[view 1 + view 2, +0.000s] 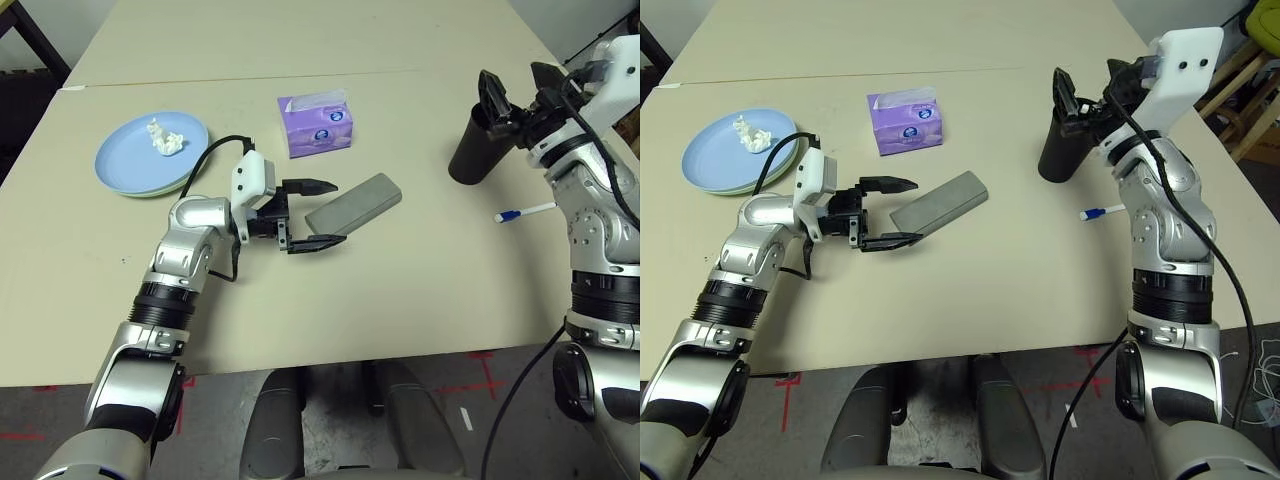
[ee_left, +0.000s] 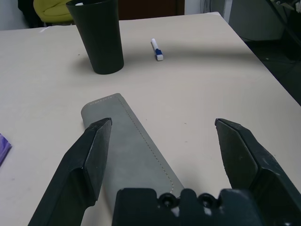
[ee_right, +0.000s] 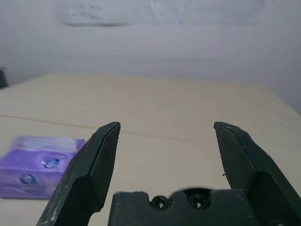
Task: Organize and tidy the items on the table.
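Note:
A grey glasses case [image 1: 362,200] lies slanted at mid-table. My left gripper [image 1: 339,212] is open, its two black fingers straddling the case's near end; the left wrist view shows the case [image 2: 131,146] between the spread fingers [image 2: 89,155]. My right gripper [image 1: 517,92] hangs open just above the rim of the black cup [image 1: 468,150] at the right. A blue-white pen [image 1: 525,212] lies near the cup. The purple tissue box [image 1: 316,123] stands behind the case. Crumpled white tissue [image 1: 165,137] rests on the light blue plate [image 1: 130,160], stacked on a pale green one. The black sunglasses are out of view.
The beige table [image 1: 400,300] has a seam running across its far part. Bare tabletop stretches in front of the case and between the case and the cup. The table's right edge is close behind my right arm.

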Motion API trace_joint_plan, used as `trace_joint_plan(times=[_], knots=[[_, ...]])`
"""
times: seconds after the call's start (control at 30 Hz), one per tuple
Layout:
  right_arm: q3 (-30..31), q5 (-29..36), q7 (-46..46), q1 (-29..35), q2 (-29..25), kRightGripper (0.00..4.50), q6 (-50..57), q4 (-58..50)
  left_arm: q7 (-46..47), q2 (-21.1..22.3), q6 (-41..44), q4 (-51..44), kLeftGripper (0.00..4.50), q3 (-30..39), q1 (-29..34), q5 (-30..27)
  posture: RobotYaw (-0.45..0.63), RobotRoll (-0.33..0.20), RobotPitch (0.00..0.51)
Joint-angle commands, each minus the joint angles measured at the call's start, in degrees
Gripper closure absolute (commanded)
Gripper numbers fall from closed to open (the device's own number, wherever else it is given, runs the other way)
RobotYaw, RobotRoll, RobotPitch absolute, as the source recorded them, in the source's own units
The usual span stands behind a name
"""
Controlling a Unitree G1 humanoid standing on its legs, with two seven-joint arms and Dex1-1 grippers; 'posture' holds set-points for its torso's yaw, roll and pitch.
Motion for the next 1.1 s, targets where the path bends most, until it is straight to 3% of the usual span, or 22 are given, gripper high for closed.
trace_joint_plan(times=[0.03, 0.3, 0.53, 0.77, 0.97, 1.1], knots=[[-0.27, 4.23, 5.34, 0.97, -0.2, 0.04, -0.7, -2.17, -0.41, -0.01, -0.01, 0.27, 0.0, -0.62, 0.33, 0.3, 0.06, 0.0, 0.212], [8.28, 3.06, 30.39, 5.76, -12.28, 0.04, -2.04, 1.44, -0.69, 0.21, 0.42, 0.56, 0.0, -0.58, 0.39, 0.12, 0.06, 0.0, 0.217], [15.23, -2.39, 47.79, 2.4, -20.22, 0.04, -7.66, 12.17, -1.6, 0.41, 1.34, 0.45, 0.0, -0.68, 0.5, -0.19, 0.06, 0.0, 0.222], [20.88, -12.12, 55.83, -2.94, -23.58, 0.04, -20.43, 24.47, -1.16, -0.34, 2.68, 0.31, 0.0, 0.62, -0.13, -1.49, 0.06, 0.0, 0.222], [25.68, -23.19, 56.49, -6.63, -26.2, 0.04, -35.69, 36.48, 0.73, -0.67, 5.06, -2.08, 0.0, 1.63, 0.36, -2.55, 0.07, 0.0, 0.22], [27.12, -27.0, 56.31, -9.73, -26.45, 0.04, -41.41, 42.41, 3.34, -1.25, 5.87, -3.65, 0.0, 3.02, 0.9, -3.35, 0.07, 0.0, 0.218]])
